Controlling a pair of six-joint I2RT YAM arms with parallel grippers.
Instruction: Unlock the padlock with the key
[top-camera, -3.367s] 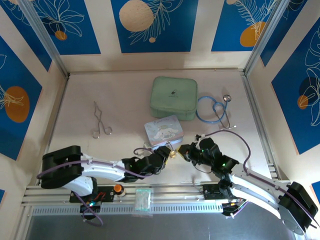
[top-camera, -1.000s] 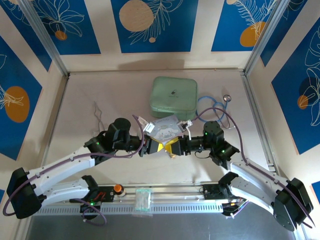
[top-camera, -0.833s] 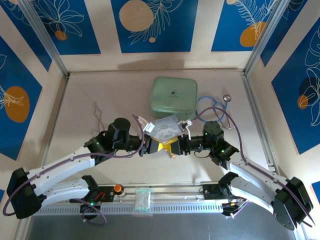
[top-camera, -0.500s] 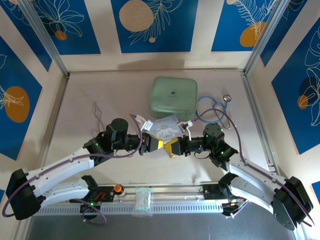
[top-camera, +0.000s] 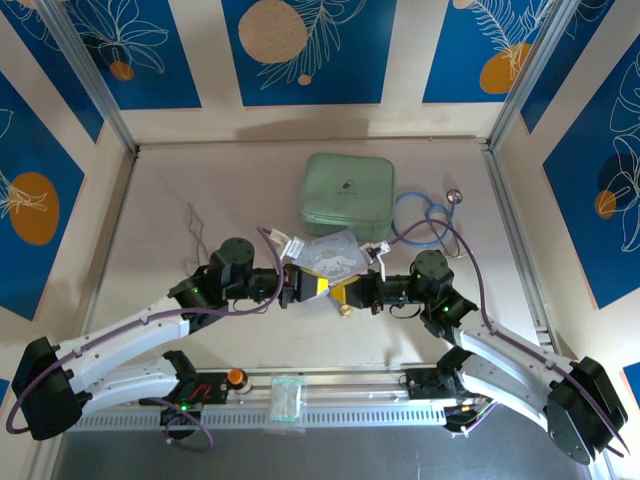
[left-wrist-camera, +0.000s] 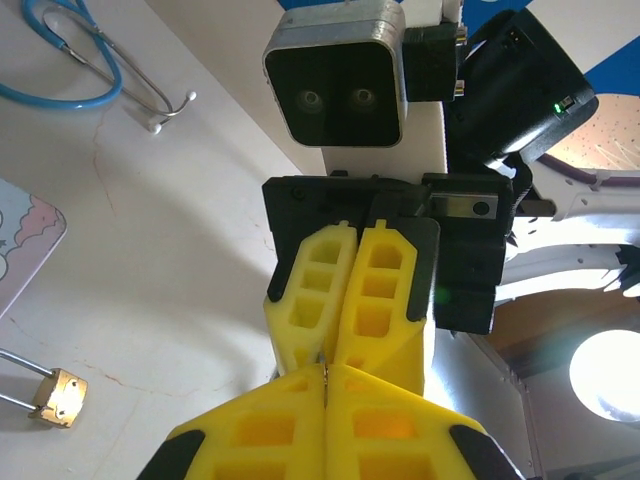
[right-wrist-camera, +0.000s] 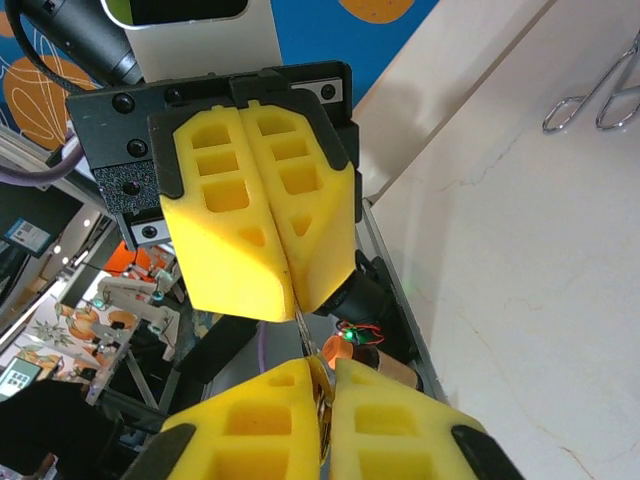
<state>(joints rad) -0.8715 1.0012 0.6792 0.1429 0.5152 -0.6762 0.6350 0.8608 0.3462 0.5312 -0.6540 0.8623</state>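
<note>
While padlock lies flat, left gripper and right gripper pinch key, bridging tips

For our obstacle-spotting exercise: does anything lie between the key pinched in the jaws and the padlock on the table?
Nothing visible does. The key is a thin sliver pinched where the left gripper and right gripper meet tip to tip; the padlock lies on bare table just beside them.

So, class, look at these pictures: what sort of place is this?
Probably a robot test booth in a lab: two robot arms mounted at the table edge, printed blue panels on metal posts as walls, and props like a stethoscope and green case laid out.
</note>
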